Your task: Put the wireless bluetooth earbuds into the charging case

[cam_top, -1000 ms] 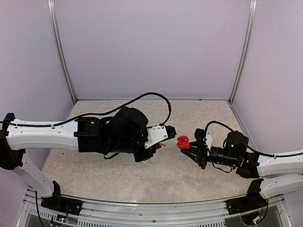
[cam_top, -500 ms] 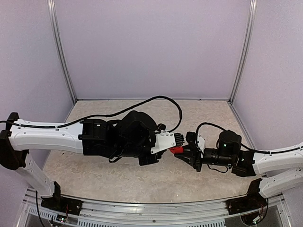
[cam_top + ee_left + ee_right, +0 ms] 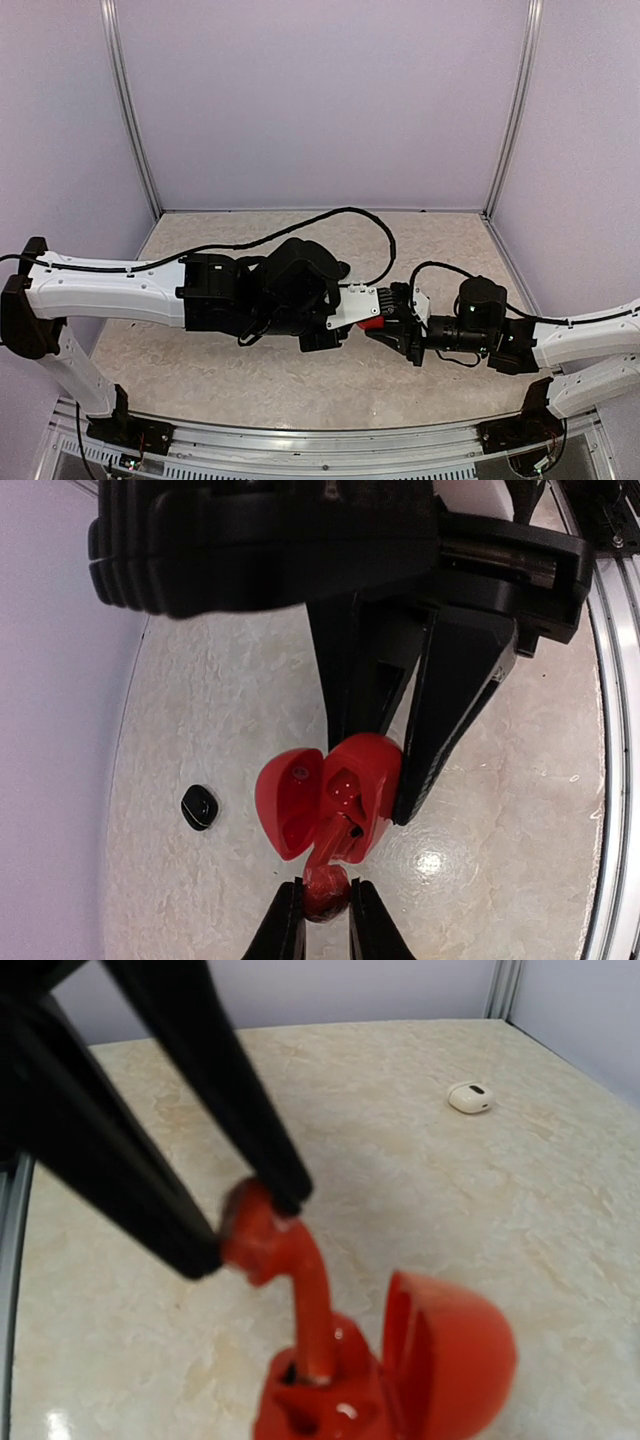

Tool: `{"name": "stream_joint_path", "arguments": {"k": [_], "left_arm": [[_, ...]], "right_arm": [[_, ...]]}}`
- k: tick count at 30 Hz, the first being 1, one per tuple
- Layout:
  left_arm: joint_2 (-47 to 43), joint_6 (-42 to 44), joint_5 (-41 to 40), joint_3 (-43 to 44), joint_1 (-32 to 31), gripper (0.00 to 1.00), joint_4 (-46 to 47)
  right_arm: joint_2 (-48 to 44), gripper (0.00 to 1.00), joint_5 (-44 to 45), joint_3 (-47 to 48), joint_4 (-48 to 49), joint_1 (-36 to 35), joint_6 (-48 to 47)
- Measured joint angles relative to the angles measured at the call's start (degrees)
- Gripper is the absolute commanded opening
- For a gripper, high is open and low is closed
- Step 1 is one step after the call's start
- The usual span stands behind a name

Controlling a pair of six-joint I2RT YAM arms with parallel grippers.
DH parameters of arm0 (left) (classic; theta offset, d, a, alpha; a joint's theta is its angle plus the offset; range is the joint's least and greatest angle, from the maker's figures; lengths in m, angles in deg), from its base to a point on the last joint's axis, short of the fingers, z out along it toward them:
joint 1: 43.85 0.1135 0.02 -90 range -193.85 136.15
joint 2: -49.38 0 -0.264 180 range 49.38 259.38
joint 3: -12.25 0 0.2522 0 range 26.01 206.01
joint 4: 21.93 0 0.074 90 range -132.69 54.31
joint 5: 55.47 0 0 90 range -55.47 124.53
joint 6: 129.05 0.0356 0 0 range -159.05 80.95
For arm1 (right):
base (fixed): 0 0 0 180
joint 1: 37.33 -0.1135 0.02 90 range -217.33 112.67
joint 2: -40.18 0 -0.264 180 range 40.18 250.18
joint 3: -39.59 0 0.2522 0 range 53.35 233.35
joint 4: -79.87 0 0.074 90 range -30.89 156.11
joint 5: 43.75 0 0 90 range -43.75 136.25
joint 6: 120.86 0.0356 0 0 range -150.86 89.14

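so both arms meet mid-table (image 3: 450, 240) here. The left gripper (image 3: 325, 888) is clamped on the fat head of a red earbud (image 3: 305, 1290), and the bud's stem pokes down into a well of the red charging case (image 3: 345, 800). How deep it sits, can't tell. The right gripper (image 3: 375, 780) has the case pinched by its base, held up off the table, with its lid (image 3: 450, 1355) flipped open to one side. From the overhead cam you barely get anything: the two wrists crowd right up against each other and only a sliver of red shows between them. Other stuff around: a small black pebble-ish thing (image 3: 200, 807) lies on the marble-look top, well apart from the case, and a little white case (image 3: 468, 1097) sits way off toward the far corner. A black cable (image 3: 350, 210) loops above the left arm.
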Motion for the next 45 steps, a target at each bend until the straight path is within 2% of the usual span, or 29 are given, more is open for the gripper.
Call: {"name": "stream_joint_path", "arguments": {"k": [45], "left_arm": [[1.6, 2.8, 0.9, 0.3, -1.7, 0.15, -3.3]], "right_arm": [[0.9, 0.0, -0.9, 0.7, -1.9, -0.5, -1.8]]}}
